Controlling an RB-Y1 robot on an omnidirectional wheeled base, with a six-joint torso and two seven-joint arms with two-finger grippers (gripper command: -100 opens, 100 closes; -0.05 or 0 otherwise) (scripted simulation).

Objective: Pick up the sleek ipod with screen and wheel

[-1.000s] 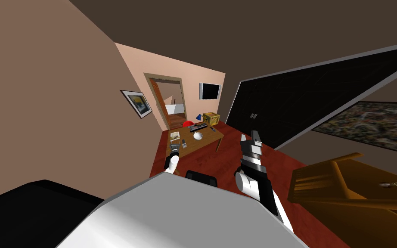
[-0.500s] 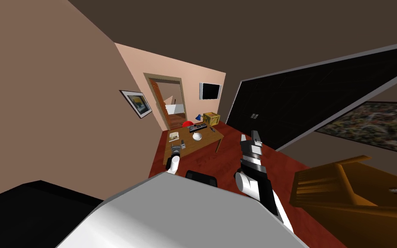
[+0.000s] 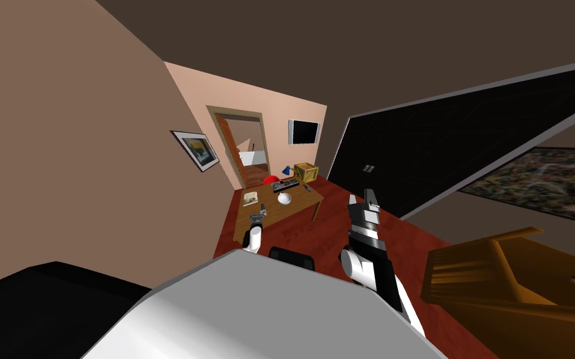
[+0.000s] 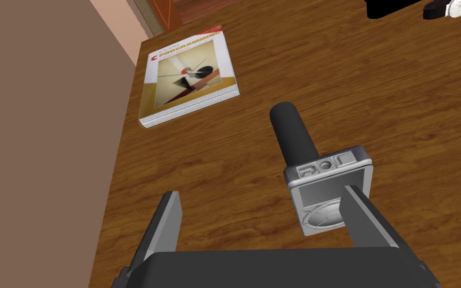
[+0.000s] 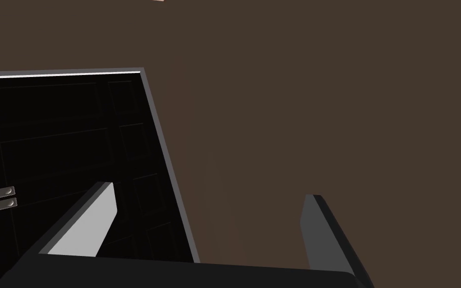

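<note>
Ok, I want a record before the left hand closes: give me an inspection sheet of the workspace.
Surface: wooden table, flat.
Job's things: grey ipod lies face up, partly behind one left finger, not gripped.
Clutter: book by the table's wall-side edge; black cylinder at the ipod's far end; watch and white bowl farther off.
Grippers: left gripper open, low over the table; right gripper open, raised off to the side.
Cables: nothing seen.
Surroundings: brown wall beside the table; doorway beyond it.

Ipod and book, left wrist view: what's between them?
A dark cylinder lies at the ipod end nearer the book; otherwise bare wooden table, per the left wrist view.
</note>
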